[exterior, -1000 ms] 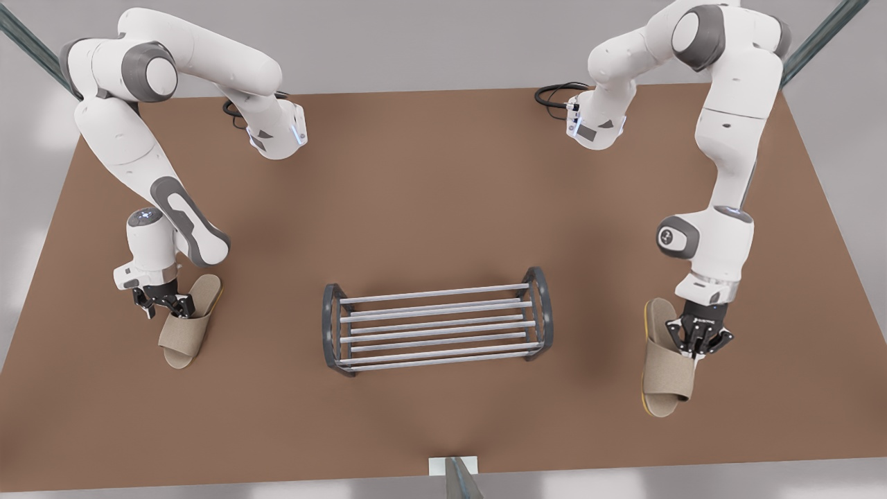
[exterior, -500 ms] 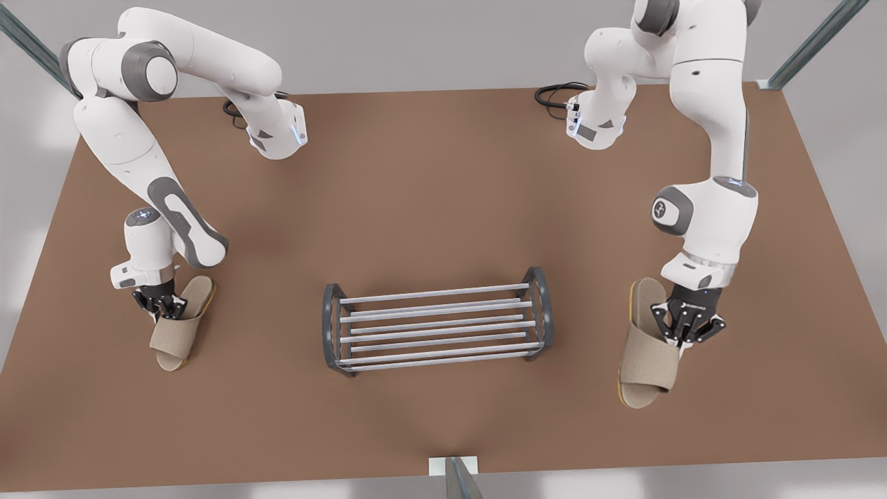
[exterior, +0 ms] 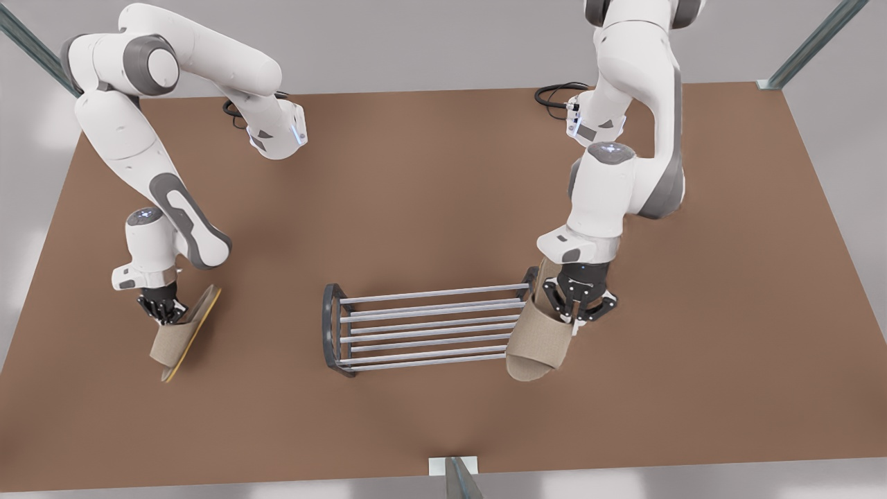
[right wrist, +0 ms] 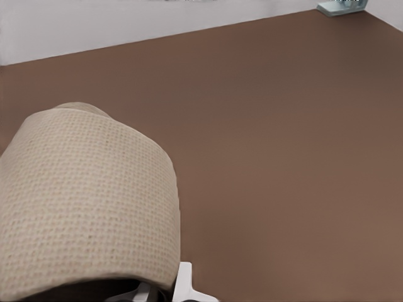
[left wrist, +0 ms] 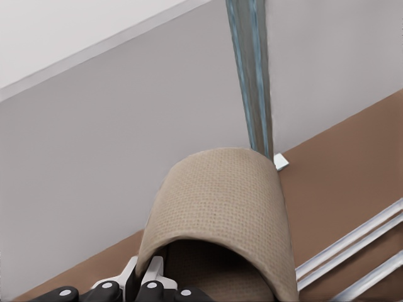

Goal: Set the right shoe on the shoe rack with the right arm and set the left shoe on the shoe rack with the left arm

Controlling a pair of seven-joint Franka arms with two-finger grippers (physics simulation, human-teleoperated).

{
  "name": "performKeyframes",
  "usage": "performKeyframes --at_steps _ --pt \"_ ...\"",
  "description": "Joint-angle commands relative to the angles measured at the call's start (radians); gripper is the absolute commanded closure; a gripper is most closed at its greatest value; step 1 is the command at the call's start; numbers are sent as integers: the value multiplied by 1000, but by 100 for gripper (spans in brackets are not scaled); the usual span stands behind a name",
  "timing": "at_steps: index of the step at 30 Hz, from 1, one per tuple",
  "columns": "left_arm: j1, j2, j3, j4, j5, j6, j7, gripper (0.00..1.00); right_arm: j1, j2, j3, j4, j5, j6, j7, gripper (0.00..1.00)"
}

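Note:
The shoe rack (exterior: 429, 326) stands mid-table, its silver bars (left wrist: 352, 245) also passing through the left wrist view. My left gripper (exterior: 578, 308) is on the front view's right, shut on the strap edge of the left shoe (exterior: 537, 343). That beige slipper (left wrist: 220, 201) hangs toe-down over the rack's end on that side. Far over on the front view's left, my right gripper (exterior: 163, 308) is shut on the right shoe (exterior: 177, 339). It is lifted and tilted onto its yellow sole edge. Its strap (right wrist: 82, 201) looms close in the right wrist view.
The brown table (exterior: 429, 194) stretches wide around the rack. Black cables (exterior: 554, 93) lie near the arm bases at the back. A metal post with a white bracket (exterior: 454, 475) stands at the front edge, and slanted posts rise at the back corners.
The left gripper carried its slipper from the front view's far right over to the rack's end. The right gripper raised its slipper slightly and tipped it onto its edge.

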Motion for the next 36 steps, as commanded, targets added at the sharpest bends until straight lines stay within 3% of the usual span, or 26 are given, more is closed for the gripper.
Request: performKeyframes --at_steps 1,4,10,17,27,30,31,33,34,36 --pt "-29 6 1 25 110 -174 -728 79 -3 -7 10 1 2 -2 227 79" --pt "-75 68 -4 121 209 -290 -887 79 -3 -22 18 6 2 -6 263 79" --pt "-127 139 -6 132 431 -329 -1197 79 15 -15 55 123 1 -7 279 79" --pt "-170 217 -6 154 436 -359 -1323 79 0 -85 82 106 2 -12 279 79" --pt "-193 268 -4 72 506 -175 -1484 79 -89 -464 72 107 2 -641 302 79" --pt "-193 266 -4 31 548 -109 -1501 79 -72 -495 84 120 -16 -766 386 79" --pt "-203 268 -4 29 549 -111 -1513 79 -79 -496 81 165 -70 -870 389 79" --pt "-217 268 -4 14 552 -109 -1513 79 -72 -470 88 360 -390 -1180 586 79" --pt "-228 266 -4 5 552 -111 -1515 79 -48 -456 101 442 -418 -1298 629 79" --pt "-231 256 -2 -38 617 -102 -1528 79 26 -456 104 468 -486 -1375 695 79"
